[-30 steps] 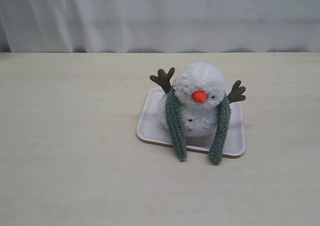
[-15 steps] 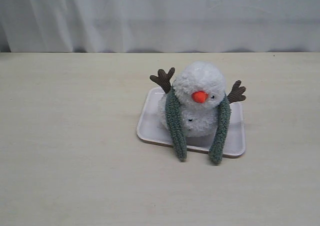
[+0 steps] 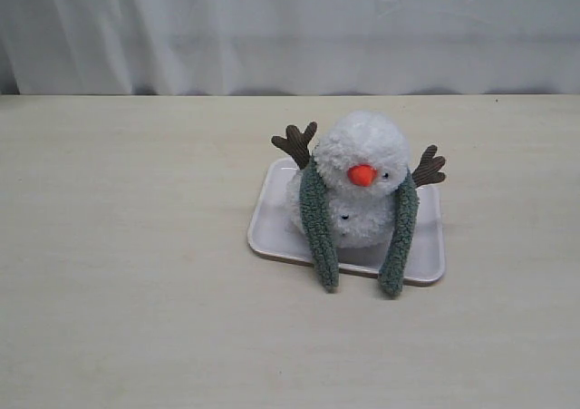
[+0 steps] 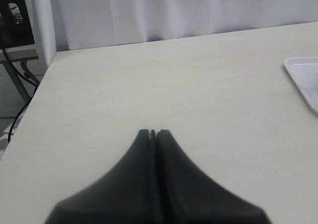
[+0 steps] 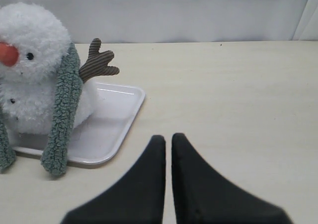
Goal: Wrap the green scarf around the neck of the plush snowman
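Observation:
The plush snowman (image 3: pixel 361 187) sits upright on a white tray (image 3: pixel 272 219), orange nose forward, brown twig arms raised. The green scarf (image 3: pixel 317 223) lies behind its neck, and both ends hang down the front past the tray's edge, uncrossed. Neither arm shows in the exterior view. My left gripper (image 4: pixel 153 133) is shut on nothing over bare table, with only the tray's corner (image 4: pixel 302 75) in its view. My right gripper (image 5: pixel 168 137) is shut and empty, short of the tray (image 5: pixel 107 129); the snowman (image 5: pixel 30 70) and both scarf ends (image 5: pixel 62 119) stand beyond it.
A pale wooden table (image 3: pixel 127 273) carries the tray. A white curtain (image 3: pixel 290 28) hangs behind the far edge. In the left wrist view the table's corner, a dark stand and cables (image 4: pixel 15 45) appear off the side.

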`<act>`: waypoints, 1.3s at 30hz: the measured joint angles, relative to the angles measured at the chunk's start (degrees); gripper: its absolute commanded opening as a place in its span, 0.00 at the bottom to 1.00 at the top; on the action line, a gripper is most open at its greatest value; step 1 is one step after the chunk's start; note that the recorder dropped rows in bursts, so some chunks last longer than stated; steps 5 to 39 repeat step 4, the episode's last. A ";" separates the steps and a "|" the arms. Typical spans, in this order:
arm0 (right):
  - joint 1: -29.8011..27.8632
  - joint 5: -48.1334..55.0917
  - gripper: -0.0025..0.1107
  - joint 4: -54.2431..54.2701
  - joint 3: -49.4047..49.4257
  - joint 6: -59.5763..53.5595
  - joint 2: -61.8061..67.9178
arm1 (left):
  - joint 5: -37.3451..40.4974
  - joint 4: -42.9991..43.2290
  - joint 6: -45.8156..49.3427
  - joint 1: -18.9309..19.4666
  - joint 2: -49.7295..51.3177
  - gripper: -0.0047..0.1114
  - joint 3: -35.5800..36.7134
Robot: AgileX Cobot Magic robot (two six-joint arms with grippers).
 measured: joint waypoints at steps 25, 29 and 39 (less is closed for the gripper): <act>0.00 0.00 0.06 0.00 0.00 0.00 0.00 | 0.00 0.00 0.00 0.00 0.00 0.04 0.00; 0.00 0.00 0.06 0.00 0.00 0.00 0.00 | 0.00 0.00 0.00 0.00 0.00 0.04 0.00; 0.00 0.00 0.06 0.00 0.00 0.00 0.00 | 0.00 0.00 0.00 0.00 0.00 0.04 0.00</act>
